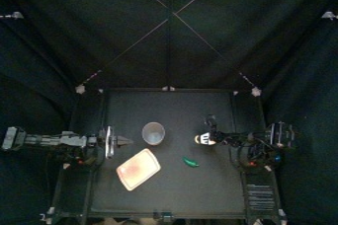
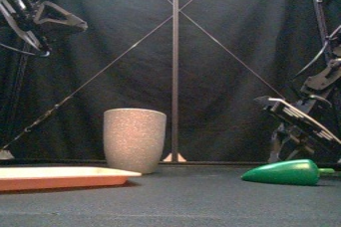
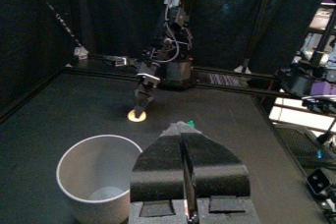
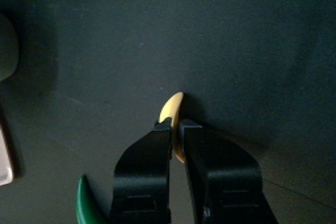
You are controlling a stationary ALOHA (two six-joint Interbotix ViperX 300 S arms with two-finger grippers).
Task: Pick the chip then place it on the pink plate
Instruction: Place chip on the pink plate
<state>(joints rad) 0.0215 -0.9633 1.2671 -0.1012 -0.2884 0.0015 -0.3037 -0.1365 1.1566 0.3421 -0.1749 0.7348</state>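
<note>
Right of centre on the table [image 1: 185, 106], toward the back, I've got the yellow chip [image 4: 170, 108] standing on edge btwn the right gripper [image 4: 174, 130] jaws. They're pinched onto it, w/ the chip's tip poking out past the fingertips. It's low at table level; can't tell if it's clear of the surface. A green pepper-like toy [image 2: 282, 172] lies just in front of it. The grey speckled cup [image 2: 135, 139] stands upright to its left, near mid-table. The pink plate [image 2: 60, 177] sits front-left of the cup, apart from it. The left gripper [image 3: 188, 132] is held high at the table's left side, jaws pressed together.
</note>
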